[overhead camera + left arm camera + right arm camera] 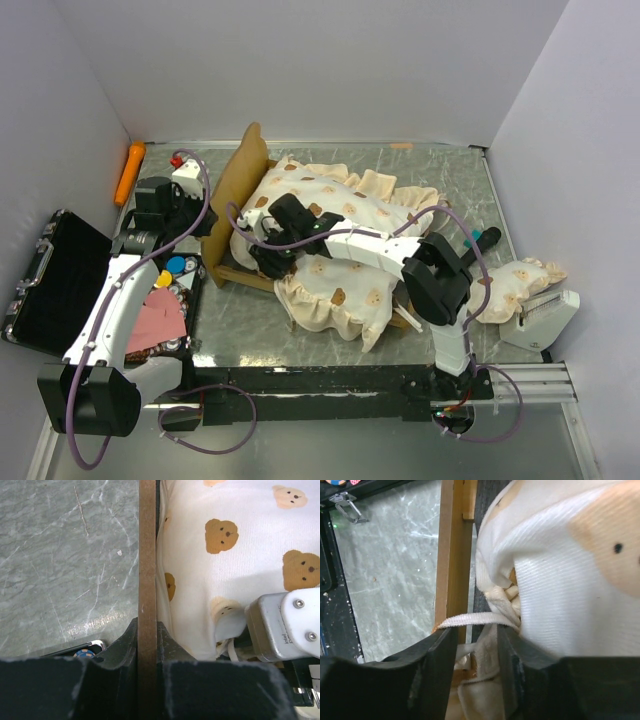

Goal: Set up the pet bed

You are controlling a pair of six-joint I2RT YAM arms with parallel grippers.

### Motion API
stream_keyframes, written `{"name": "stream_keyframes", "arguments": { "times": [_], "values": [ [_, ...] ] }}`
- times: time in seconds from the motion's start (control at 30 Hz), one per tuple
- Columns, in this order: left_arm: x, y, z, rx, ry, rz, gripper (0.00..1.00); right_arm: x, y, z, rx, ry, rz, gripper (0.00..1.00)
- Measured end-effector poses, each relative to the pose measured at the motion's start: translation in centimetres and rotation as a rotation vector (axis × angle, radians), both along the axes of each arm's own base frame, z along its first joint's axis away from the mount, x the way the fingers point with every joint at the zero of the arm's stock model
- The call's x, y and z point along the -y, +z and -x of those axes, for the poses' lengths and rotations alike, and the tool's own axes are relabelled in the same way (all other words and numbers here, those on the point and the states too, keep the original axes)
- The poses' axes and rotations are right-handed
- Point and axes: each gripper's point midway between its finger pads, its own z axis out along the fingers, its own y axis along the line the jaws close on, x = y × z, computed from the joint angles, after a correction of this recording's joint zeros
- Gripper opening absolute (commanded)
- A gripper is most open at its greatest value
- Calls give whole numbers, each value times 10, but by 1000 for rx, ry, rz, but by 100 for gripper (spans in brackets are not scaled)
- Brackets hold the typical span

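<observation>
The pet bed's light-wood frame (pixel 232 272) lies at the table's middle with its brown headboard (pixel 236 180) on the left. The cream bear-print mattress (pixel 335 212) is heaped over the frame, its ruffle hanging over the near rail. The matching pillow (pixel 520 283) lies apart at the right. My left gripper (pixel 203 228) is shut on the headboard's edge (pixel 147 570), one finger on each face (pixel 147 647). My right gripper (pixel 477 650) stands open at the wooden side rail (pixel 451 555). A white strap (pixel 480 619) and ruffle fabric lie between its fingers, with the mattress (pixel 565 590) against the right finger.
An open black case (pixel 55 290) sits at the left edge, next to a tray (pixel 190 330) of coloured chips and a pink cloth. An orange object (pixel 130 172) lies in the back left corner. A white device (pixel 545 320) stands by the pillow at the right wall.
</observation>
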Motion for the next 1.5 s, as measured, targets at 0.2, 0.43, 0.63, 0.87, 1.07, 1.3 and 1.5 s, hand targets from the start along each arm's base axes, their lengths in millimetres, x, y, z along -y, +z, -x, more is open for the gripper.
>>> {"name": "stream_keyframes", "arguments": {
  "times": [0.2, 0.43, 0.63, 0.87, 1.07, 1.3, 1.5],
  "values": [
    [0, 0, 0, 0, 0, 0, 1, -1, 4, -2, 7, -6, 2, 49],
    [0, 0, 0, 0, 0, 0, 1, 2, 1, -8, 65, -62, 62, 55],
    [0, 0, 0, 1, 0, -1, 1, 0, -2, -18, 248, -148, 200, 64],
    [0, 0, 0, 0, -1, -1, 1, 19, 19, -17, 426, -184, 208, 79],
    [0, 0, 0, 1, -1, -1, 1, 15, 55, -9, 518, -145, 127, 69],
    [0, 0, 0, 1, -1, -1, 1, 9, 57, 1, 460, -78, 70, 66],
    [0, 0, 0, 1, -1, -1, 1, -1, 64, 21, 275, -8, -59, 57]
  ]
}}
